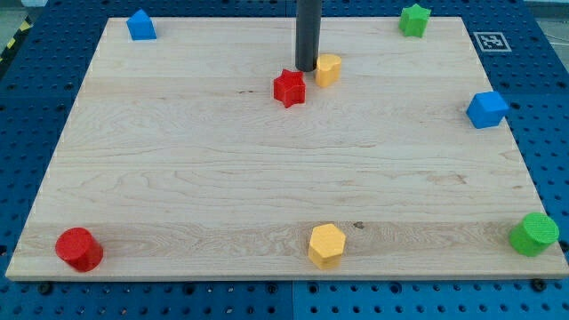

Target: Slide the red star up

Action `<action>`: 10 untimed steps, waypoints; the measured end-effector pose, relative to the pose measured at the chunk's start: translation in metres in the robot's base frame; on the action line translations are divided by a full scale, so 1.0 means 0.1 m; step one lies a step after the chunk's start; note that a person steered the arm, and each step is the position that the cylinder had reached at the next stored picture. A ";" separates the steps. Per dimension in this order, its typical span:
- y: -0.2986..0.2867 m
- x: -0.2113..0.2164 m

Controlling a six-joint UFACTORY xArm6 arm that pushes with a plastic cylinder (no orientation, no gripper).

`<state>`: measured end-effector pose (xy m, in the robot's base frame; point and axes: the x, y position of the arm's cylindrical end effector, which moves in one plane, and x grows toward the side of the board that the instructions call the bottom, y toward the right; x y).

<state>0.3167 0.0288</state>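
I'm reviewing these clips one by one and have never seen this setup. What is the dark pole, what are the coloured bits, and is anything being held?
There is one picture, from a single camera looking down at a wooden board. The dark pole is the robot arm's rod; my tip only pushes, so nothing is held. It sits between the red star and a yellow block, just above the star's right side. Elsewhere: blue blocks at top left and right, a green star, a green cylinder, a yellow hexagon and a red cylinder.
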 end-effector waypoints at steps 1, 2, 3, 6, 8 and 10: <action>0.17 0.19; 0.15 0.38; 0.15 0.75; 0.01 0.96; -0.07 0.79; -0.23 0.64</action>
